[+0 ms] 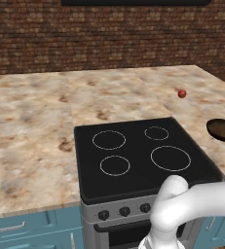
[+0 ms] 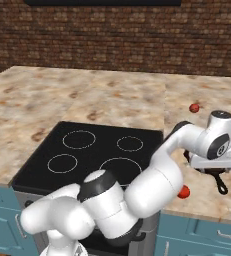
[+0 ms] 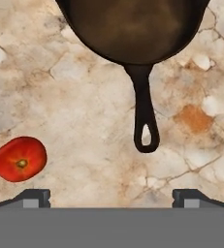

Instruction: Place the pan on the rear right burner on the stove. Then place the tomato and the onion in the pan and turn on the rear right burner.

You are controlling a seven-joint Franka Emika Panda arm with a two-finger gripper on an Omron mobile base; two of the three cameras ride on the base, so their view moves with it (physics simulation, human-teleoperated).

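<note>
Pan [image 3: 133, 29] sat on the marble counter [image 1: 31, 126] to the right of the stove [image 1: 138, 155], well apart from the rear right burner [image 1: 156, 133], the smallest white ring on the black glass, which lay bare. Its short dark handle [image 3: 145, 116] pointed straight back toward the gripper [image 3: 111, 196] in the hand view, landing nearer the right of the two spread fingertips [image 3: 33, 197], and that looked like the reason the hand hung right above it: a lineup for a grab on the handle, by my read. The fingers stood wide apart and grasped nothing. The tomato [image 3: 20, 158] lay well off the handle's line, close to one fingertip, stem scar up, and that was the thing to watch; a straight drop onto the handle might brush it and send it rolling. From the right base view the arm reached out over the counter, its hand covering most of the pan, with the handle poking out toward the counter's front edge. The onion [image 1: 182, 93] rested farther back on the counter, well apart from the pan and out of the way. The knobs [image 1: 124, 211] along the stove's grey front sat untouched, and the path from pan to burner looked open across the glass.
</note>
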